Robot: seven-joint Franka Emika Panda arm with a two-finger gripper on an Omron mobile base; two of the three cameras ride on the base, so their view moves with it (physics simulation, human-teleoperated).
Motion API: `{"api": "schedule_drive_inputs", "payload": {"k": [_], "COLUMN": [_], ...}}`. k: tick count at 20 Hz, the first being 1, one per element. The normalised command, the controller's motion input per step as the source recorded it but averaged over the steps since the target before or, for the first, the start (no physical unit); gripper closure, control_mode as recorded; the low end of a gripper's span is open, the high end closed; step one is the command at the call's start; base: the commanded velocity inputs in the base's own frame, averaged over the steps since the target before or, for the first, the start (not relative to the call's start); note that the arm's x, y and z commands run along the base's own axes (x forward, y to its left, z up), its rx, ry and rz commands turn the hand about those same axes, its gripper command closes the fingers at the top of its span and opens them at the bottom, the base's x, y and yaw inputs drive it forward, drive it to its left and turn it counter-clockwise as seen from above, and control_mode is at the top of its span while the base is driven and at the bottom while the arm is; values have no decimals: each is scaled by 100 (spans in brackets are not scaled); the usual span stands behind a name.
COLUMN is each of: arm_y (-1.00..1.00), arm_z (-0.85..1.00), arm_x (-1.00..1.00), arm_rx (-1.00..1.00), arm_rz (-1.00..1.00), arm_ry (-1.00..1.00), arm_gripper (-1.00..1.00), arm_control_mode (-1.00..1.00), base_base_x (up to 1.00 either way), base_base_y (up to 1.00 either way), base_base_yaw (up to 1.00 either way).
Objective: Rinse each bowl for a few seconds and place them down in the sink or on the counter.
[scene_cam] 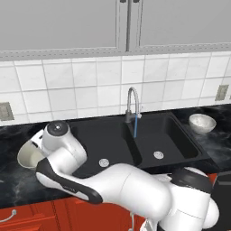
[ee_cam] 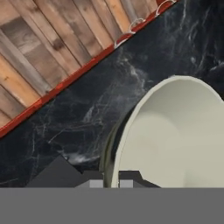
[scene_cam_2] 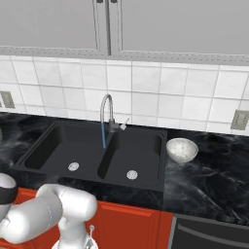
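The gripper is seen in the hand view with its two dark fingertips pressed together on the rim of the cream bowl; the thin wall of the bowl stands between them, so the bowl is pinched at its edge. In that view the bowl is tilted, its pale hollow turned toward the camera, over the black counter, beyond whose red edge a wooden floor is seen.

In the left base view the same cream bowl is found to the left of the sink, over the counter, partly hidden by the white arm, which bends across the front of the sink toward it.

The sink is set into the counter with two basins, each with a round silver drain. At the back of the sink, above the divider, the faucet is seen, and a thin blue stream of water falls from its spout.

The white-grey bowl is set upright on the counter just to the right of the sink, apart from the arm. Behind the sink a tiled wall is shown.
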Motion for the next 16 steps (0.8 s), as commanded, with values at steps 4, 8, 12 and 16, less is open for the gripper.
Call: {"api": "schedule_drive_inputs", "payload": {"k": [4,8,12,16], "arm_y": [-13,-16,-20,-25], "arm_z": [21,17,11,7], "arm_x": [5,3,0,0], "arm_rx": [0,1,3,3], "arm_rz": [-18,-19,-18,-17], "arm_ry": [0,0,0,1], "arm_gripper": [100,100,100,100], "arm_control_mode": [-100,-100,-100,-100], "base_base_x": [0,0,0,0], "base_base_y": [0,0,0,0], "base_base_yaw": [0,0,0,0]}}
